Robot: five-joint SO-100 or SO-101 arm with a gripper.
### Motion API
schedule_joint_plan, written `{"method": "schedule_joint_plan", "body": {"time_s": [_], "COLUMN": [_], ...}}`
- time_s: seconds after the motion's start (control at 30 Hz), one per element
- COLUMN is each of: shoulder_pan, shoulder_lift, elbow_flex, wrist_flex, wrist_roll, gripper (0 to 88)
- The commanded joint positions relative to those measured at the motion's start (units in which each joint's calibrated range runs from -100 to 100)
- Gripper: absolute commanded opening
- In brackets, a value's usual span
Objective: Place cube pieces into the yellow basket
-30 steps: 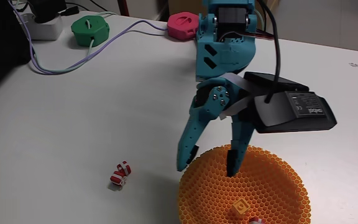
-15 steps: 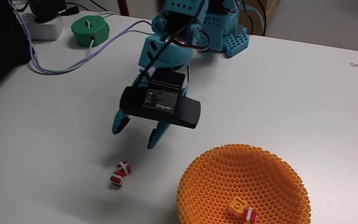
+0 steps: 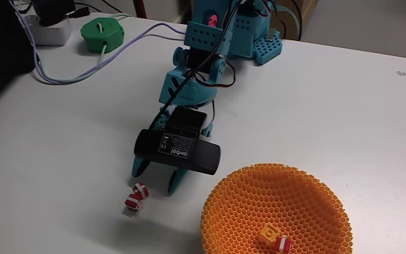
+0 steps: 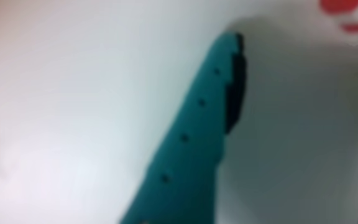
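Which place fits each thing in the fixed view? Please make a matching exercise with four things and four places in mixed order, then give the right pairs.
Things:
1. yellow-orange cube piece
2. red and white cube pieces outside the basket
3. green disc
4. end effector

Places:
A. at the top left of the table, with a cable at it
B. inside the yellow basket, next to a red piece
C. low over the table, just above the loose pieces
D. on the bare table, left of the basket

Pairs: 1-B, 2-D, 3-A, 4-C
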Motion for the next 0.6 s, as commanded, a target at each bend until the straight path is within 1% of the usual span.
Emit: {"method": "schedule_joint_plan", "body": {"time_s": [0.0, 0.13, 0.2, 0.27, 0.33, 0.37, 0.57], "shoulder_pan": [0.4, 0.8, 1.0, 1.3, 2.0, 2.2, 2.7], "shoulder_lift": [1.9, 4.8, 6.0, 6.6, 6.7, 6.5, -3.0], "elbow_flex": [-5.8, -8.0, -9.0, -9.7, -10.6, -11.1, -11.9], "wrist_flex": [-2.6, -4.7, -4.7, -4.5, -3.4, -2.9, 1.0], "wrist_roll": [0.4, 0.1, -0.1, -0.4, 0.5, 1.5, 7.4], "gripper": [31.0, 28.6, 24.6, 15.1, 2.5, 0.0, 0.0]}}
